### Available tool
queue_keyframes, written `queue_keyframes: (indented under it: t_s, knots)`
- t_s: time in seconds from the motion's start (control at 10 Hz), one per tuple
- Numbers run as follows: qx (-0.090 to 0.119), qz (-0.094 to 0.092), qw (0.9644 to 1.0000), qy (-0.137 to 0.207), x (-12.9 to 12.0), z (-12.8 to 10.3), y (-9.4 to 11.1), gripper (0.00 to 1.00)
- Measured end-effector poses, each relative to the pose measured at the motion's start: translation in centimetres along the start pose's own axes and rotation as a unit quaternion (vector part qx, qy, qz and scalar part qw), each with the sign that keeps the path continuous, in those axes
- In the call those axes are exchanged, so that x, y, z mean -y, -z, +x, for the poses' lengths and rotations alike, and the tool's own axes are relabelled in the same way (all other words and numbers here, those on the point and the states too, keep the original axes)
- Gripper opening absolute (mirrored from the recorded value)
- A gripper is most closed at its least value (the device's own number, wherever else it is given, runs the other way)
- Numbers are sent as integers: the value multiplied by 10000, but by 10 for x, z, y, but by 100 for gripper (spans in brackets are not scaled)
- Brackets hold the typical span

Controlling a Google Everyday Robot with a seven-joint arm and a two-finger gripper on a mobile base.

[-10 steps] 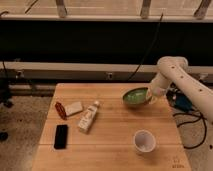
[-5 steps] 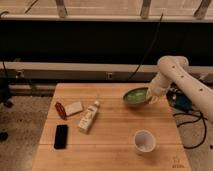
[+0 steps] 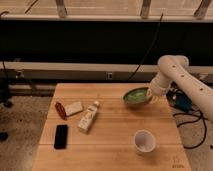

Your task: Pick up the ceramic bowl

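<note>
The ceramic bowl (image 3: 136, 96) hangs tilted near the tabletop's (image 3: 112, 145) far right edge, with the gripper (image 3: 151, 95) pinching its right rim. The reach looks done; the bowl is already off the table.

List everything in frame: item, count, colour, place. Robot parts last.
ceramic bowl: 1, green, above back right of table, tilted, at the gripper
cup: 1, white, front right
bottle: 1, white, lying at centre
phone: 1, black, front left
small block: 1, pale, left of the bottle
red item: 1, left edge
table: 1, light wood
arm: 1, white, reaching in from the right
gripper: 1, at the bowl's right rim
</note>
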Motion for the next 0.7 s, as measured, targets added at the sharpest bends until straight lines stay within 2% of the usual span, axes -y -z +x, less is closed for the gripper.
queue_keyframes:
  t_s: [0.7]
  knots:
    - [-7,-25,10000,-40,-2,0,4,0]
